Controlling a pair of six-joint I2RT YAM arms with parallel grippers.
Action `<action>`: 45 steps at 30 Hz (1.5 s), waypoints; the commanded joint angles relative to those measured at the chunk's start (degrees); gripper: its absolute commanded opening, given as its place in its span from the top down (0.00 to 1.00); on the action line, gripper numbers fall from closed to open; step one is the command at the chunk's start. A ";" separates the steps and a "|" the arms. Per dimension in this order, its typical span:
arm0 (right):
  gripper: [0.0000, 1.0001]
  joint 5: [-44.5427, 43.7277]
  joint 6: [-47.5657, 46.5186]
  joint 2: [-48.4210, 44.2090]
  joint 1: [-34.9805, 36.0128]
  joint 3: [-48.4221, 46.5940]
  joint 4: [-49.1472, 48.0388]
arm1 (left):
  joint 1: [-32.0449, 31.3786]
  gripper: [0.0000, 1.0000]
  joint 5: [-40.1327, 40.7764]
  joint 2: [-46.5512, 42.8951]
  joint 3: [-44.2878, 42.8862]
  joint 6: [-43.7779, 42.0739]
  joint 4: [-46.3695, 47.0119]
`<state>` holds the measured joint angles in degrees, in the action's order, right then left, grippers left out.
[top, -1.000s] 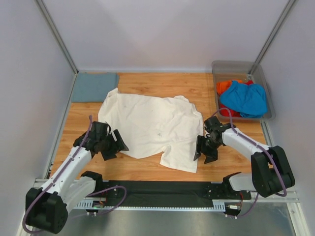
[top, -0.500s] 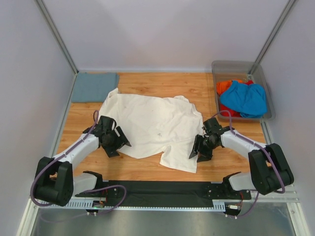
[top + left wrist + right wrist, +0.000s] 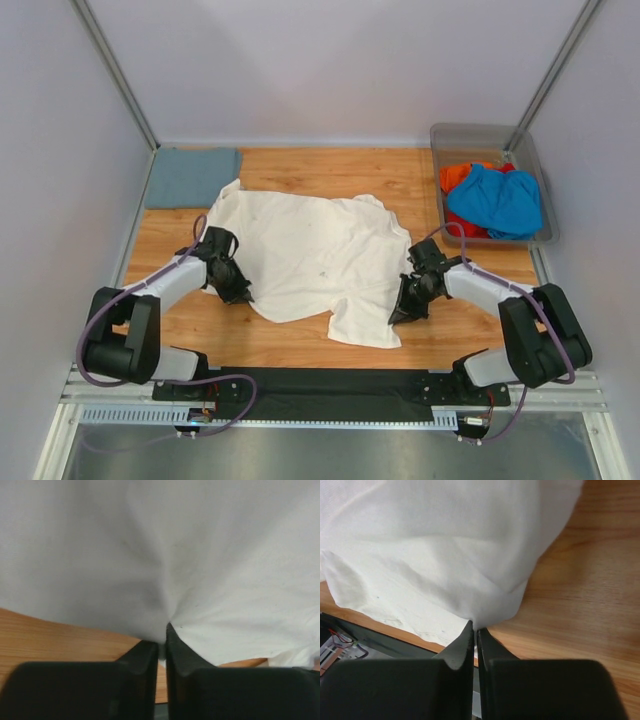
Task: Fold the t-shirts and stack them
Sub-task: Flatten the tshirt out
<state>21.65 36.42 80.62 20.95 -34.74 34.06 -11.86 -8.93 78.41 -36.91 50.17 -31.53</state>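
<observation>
Open a moment ago, our left gripper (image 3: 163, 632) and right gripper (image 3: 474, 628) now clench the cream t-shirt (image 3: 310, 250) at its side edges, toward the table's (image 3: 300, 165) near edge; we judge a fold can begin.

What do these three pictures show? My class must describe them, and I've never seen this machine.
Two robot arms are bolted to a wooden table. One picture looks down from above; the other two come from a camera on each wrist. A white shirt lies spread out. The left pincer and the right pincer each pinch an edge of it, one on either side. A folded grey shirt lies far left; a clear bin far right holds a blue shirt and an orange shirt.
</observation>
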 commanded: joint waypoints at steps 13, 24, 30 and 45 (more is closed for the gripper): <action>1.00 -14.45 -7.77 -27.61 -0.91 -27.65 29.03 | 0.34 0.99 12.44 -37.35 -5.81 -1.39 -28.75; 1.00 -11.81 -8.21 -22.89 -1.79 -40.58 34.32 | 0.34 0.57 10.01 -12.04 -23.79 -18.60 -21.59; 1.00 -13.46 -10.06 -14.02 -5.13 -45.67 34.14 | -0.89 0.24 13.50 6.84 -46.21 -23.99 -28.04; 1.00 -9.52 -12.52 -4.86 -7.68 -42.96 27.46 | -30.94 0.75 8.49 -19.26 -7.40 4.31 -25.69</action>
<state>11.44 25.76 76.20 13.87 -77.78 64.23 -40.40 -1.04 59.94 -46.52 46.72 -57.32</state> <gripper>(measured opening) 0.008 0.261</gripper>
